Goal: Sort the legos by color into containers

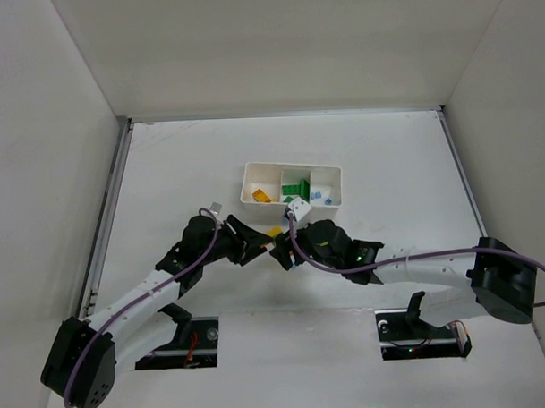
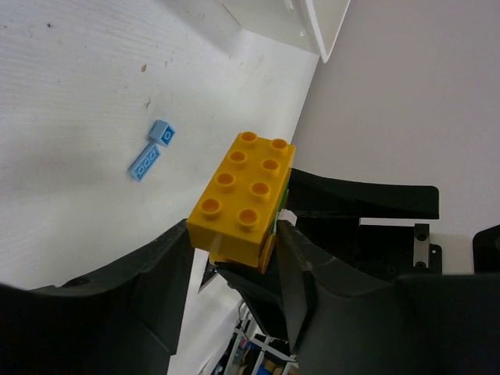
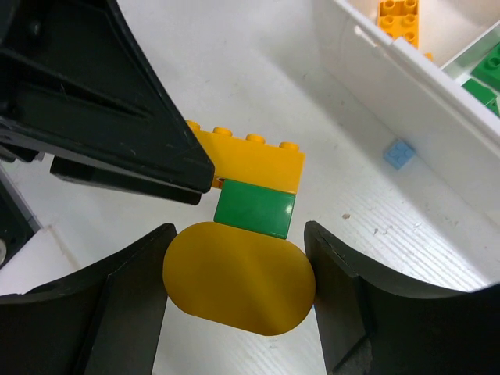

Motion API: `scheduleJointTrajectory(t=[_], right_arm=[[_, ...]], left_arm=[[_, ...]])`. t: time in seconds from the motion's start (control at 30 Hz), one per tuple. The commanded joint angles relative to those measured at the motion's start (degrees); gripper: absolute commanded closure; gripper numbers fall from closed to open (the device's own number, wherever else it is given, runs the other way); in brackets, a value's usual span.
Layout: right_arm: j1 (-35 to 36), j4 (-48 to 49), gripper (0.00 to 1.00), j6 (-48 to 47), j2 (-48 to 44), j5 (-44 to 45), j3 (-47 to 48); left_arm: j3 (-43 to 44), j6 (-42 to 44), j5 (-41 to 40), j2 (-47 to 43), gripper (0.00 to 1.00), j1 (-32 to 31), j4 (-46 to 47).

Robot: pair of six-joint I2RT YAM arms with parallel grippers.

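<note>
The right tool (image 3: 238, 234) clamps a rounded yellow piece (image 3: 238, 277) joined to a green brick (image 3: 254, 207) and a yellow brick (image 2: 242, 191), near the white tray (image 1: 294, 166). The left tool (image 2: 234, 230) stands narrow around the yellow brick; whether it grips cannot be told.

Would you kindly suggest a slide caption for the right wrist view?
Right gripper holds a yellow oval piece joined to a green brick and yellow brick, beside the white tray.
</note>
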Motion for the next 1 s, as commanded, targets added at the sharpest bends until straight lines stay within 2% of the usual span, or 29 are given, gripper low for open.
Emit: scheduleJointTrajectory(t=[0.0, 0.2, 0.6, 0.97], right_arm=[[0.06, 5.69, 0.35, -0.33, -0.03, 2.97, 0.28], [0.23, 5.78, 0.39, 0.11, -1.43, 2.88, -0.86], [-0.38, 5.78, 0.40, 0.99, -3.19, 1.74, -2.98], [-1.61, 5.34, 0.40, 1.78, -4.16, 1.21, -3.94]], left_arm=[[0.20, -3.11, -0.19, -1.23, 0.60, 0.35, 2.95], [0.99, -2.50, -3.26, -0.18, 0.74, 0.71, 4.71], [4.76, 3.21, -14.33, 1.14, 0.79, -4.65, 4.71], [6.00, 6.29, -22.25, -3.60, 0.85, -4.30, 4.98]])
